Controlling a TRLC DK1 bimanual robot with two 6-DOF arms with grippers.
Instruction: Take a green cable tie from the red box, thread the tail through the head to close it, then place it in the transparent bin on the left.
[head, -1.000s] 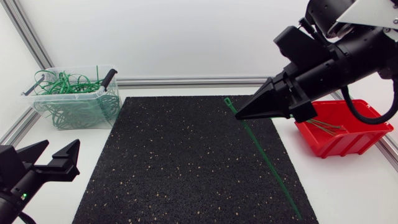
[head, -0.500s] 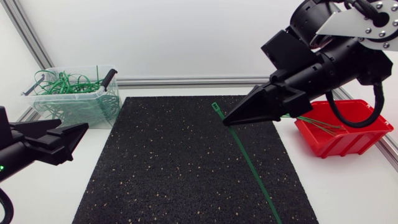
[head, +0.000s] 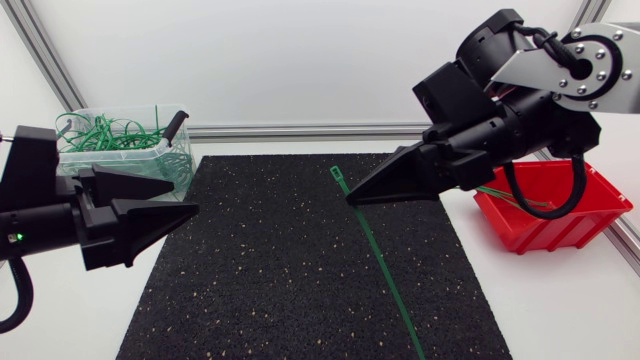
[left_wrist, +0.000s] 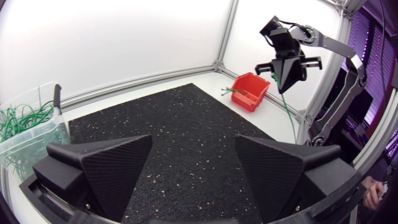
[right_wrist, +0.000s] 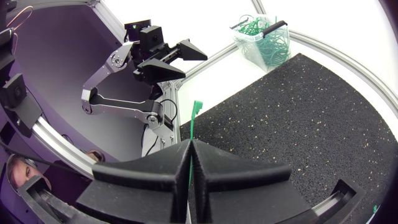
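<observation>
Hold thin green plastic cable tie (head: 376, 260) pinched in right matte black gripper (head: 350, 198); close spread-jawed left gripper (head: 192, 197) on near dangling tail.

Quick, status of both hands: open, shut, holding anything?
Left hand: open, holding nothing.
Right hand: closed on the green cable tie, near its head end.
</observation>
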